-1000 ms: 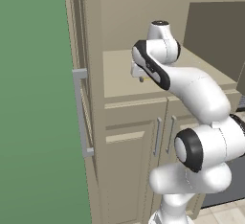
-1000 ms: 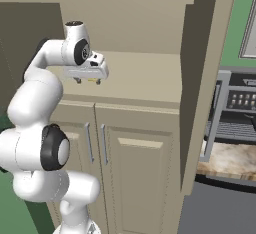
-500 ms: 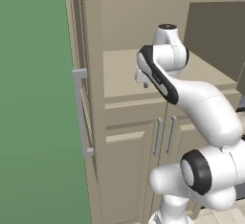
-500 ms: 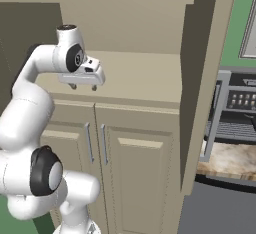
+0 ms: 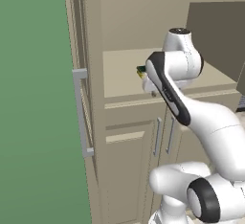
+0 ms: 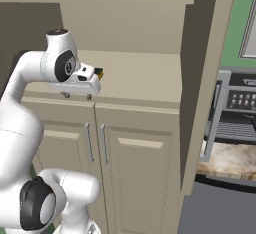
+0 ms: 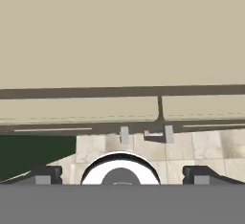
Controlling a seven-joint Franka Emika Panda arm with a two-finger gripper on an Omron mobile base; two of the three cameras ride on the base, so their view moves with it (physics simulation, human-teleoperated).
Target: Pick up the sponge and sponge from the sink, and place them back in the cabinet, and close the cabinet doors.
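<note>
A small sponge (image 6: 98, 72), dark green over yellow, lies on the beige inner shelf (image 6: 140, 80) of the cabinet, just behind my hand. From the left it shows as a green and yellow corner (image 5: 141, 71) beside my forearm. My gripper (image 6: 77, 96) hangs open over the shelf's front edge, fingers pointing down, with nothing between them. In the hand view the gripper (image 7: 122, 176) looks down on the shelf front (image 7: 119, 31). Both cabinet doors stand open: the left one (image 5: 82, 113) with its long silver handle, the right one (image 6: 205, 78) edge-on. The sink is out of view.
Below the shelf are two shorter beige doors (image 6: 135, 173) with small handles (image 6: 95, 143). A coffee machine with a control panel (image 6: 240, 100) and a stone counter (image 6: 232, 160) stand right of the open door. A green wall (image 5: 33, 98) is at the left.
My hand has drawn back from above the shelf toward its front edge and dropped a little, with the elbow swinging. The jaws stay open. The sponge now shows behind the hand.
</note>
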